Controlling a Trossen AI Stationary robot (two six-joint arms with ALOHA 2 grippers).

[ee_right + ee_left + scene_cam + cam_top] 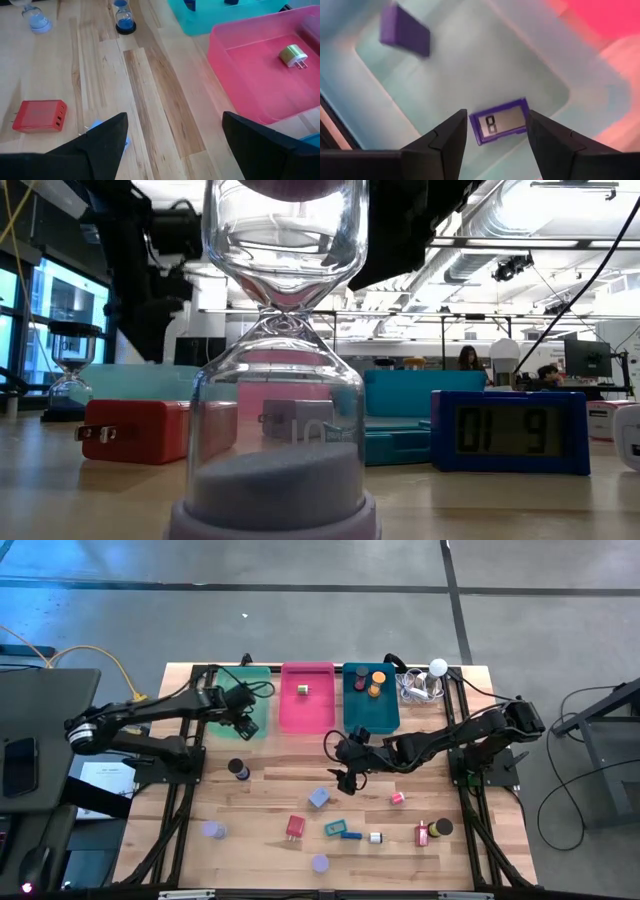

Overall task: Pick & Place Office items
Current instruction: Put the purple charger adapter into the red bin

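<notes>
Three trays sit side by side at the table's far edge, green (250, 700), pink (307, 705) and teal (370, 705), while hourglasses, a red charger (295, 827) and other small pieces lie scattered over the wood nearer the front. Left gripper (495, 131) hangs over the green tray, fingers apart around a small purple clock (501, 120) lying on the tray floor, its display showing "8", with a second purple block (404, 31) farther off. Right gripper (172, 132) hovers wide open above bare wood beside the pink tray, which holds a white plug (293, 55); the blue clock (510, 432) in the low view reads "01 9".

Low view: lavender hourglass (285, 380) fills foreground, top bulb and base cut by frame, hides pink tray (250, 375) middle; blue clock (510, 432) display missing middle digits; left wrist view: purple block (404, 31) smeared by blur; high view: left hand (243, 710) covers green tray (262, 680) contents
</notes>
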